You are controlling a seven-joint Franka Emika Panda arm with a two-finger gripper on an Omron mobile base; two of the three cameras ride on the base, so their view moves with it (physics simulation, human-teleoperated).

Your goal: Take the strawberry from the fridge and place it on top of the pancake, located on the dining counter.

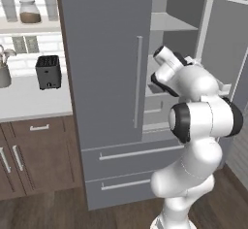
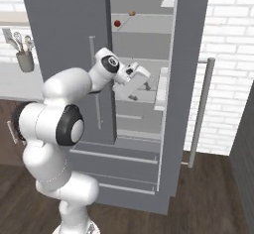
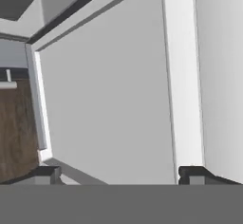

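The fridge (image 2: 64, 39) stands open mid-frame. The strawberry (image 2: 117, 23) sits on an upper shelf (image 2: 144, 24), near the top centre, beside a tan lump (image 2: 132, 13). Lower, the claw (image 2: 139, 90) gapes wide, empty. The berry looks light, soft, easily bruised; pinch its sides gently.

No readable text

No lettering, label, brand mark, number or sign could be read anywhere: the fridge (image 1: 106, 77) doors were plain grey, the black toaster (image 1: 48, 72) and the jar (image 1: 29, 11) on the wall shelf bore no markings that could be made out, and the robot's white arm carried no legible print.
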